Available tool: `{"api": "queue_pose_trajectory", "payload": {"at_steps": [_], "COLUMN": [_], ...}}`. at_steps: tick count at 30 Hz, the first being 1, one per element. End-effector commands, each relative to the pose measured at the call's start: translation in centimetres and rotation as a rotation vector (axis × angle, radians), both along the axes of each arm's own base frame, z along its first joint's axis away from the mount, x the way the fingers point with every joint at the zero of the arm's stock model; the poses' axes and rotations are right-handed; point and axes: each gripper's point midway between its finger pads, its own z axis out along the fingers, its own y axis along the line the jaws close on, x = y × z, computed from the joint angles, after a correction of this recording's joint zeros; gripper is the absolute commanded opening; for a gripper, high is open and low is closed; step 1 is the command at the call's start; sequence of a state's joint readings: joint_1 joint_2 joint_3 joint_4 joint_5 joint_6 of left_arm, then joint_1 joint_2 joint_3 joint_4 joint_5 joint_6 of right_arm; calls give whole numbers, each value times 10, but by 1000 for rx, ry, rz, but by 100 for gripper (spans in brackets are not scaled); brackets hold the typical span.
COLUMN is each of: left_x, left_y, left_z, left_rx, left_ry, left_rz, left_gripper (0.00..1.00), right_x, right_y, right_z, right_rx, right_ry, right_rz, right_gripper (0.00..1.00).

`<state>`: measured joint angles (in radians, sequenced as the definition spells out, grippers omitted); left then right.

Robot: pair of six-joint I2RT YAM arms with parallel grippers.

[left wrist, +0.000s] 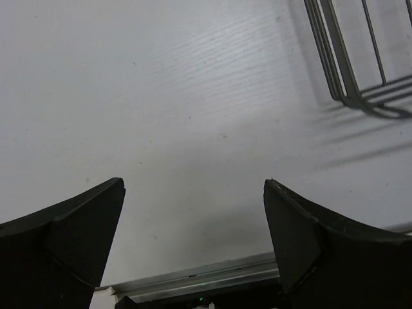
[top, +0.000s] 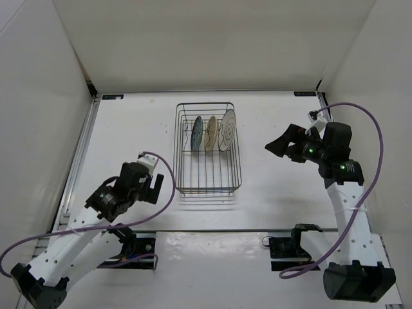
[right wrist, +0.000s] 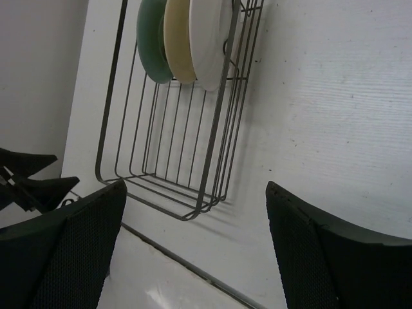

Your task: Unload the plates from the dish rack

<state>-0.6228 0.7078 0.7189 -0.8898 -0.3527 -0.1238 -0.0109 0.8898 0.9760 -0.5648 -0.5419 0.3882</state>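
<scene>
The dish rack [top: 207,191] stands mid-table. Three plates stand upright in its far half: teal-blue [top: 197,133], cream [top: 210,132] and white with dark rings [top: 226,129]. My left gripper [top: 154,187] is open and empty, left of the rack's near corner and apart from it. My right gripper [top: 278,145] is open and empty, right of the rack. The left wrist view shows the open left gripper [left wrist: 193,181] over bare table and a rack corner [left wrist: 360,96]. The right wrist view shows the open right gripper [right wrist: 196,183], the rack [right wrist: 214,129], and the teal [right wrist: 151,38], cream [right wrist: 177,38] and white [right wrist: 209,38] plates.
White walls enclose the table on three sides. An aluminium rail [top: 80,154] runs along the left edge. A seam strip [top: 225,230] crosses near the front, with the arms' black base mounts [top: 293,248] in front of it.
</scene>
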Motion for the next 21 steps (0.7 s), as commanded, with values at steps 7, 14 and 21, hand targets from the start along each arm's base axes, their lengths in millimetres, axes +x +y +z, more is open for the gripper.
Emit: {"api": "queue_pose_trajectory", "payload": {"at_steps": [7, 14, 21], "left_x": [-5, -9, -7], "left_y": [43, 34, 27], "left_z": [6, 3, -2], "left_rx": [6, -35, -12], "left_ry": [-191, -166, -113], "left_rz": [177, 142, 112], "left_gripper": [100, 100, 100], "right_x": [52, 122, 175], "right_y": [38, 66, 91], "right_z": [48, 61, 2], "right_rx": [162, 17, -218], "right_ry": [-97, -91, 8], "right_rz": [147, 98, 22], "right_gripper": [90, 81, 73]}}
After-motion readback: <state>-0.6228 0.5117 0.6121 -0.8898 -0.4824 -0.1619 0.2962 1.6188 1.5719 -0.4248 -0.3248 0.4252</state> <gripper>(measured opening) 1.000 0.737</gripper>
